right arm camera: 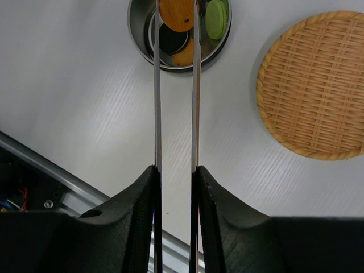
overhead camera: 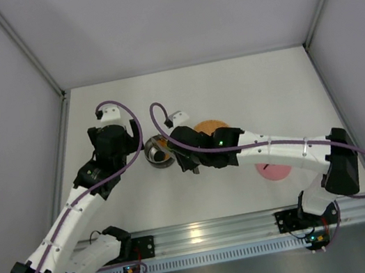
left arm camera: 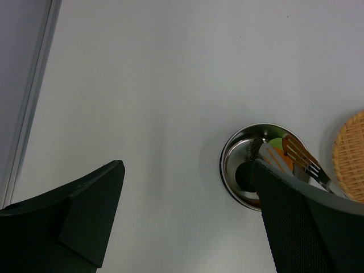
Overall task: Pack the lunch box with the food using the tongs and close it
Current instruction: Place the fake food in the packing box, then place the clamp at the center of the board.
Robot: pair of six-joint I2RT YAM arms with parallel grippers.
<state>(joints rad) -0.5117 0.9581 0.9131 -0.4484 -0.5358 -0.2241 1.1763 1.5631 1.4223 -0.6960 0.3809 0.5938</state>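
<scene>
The lunch box, a round steel bowl, lies at the top of the right wrist view with a green piece, a black piece and an orange piece of food inside. My right gripper is shut on the tongs, whose two arms reach over the bowl with another orange piece between their tips. Its pink lid rests on the table beside the right arm. My left gripper hangs open and empty just left of the bowl.
A flat orange woven disc lies right of the bowl, partly under the right arm in the top view. A metal rail runs along the near edge. Grey walls enclose the table on three sides.
</scene>
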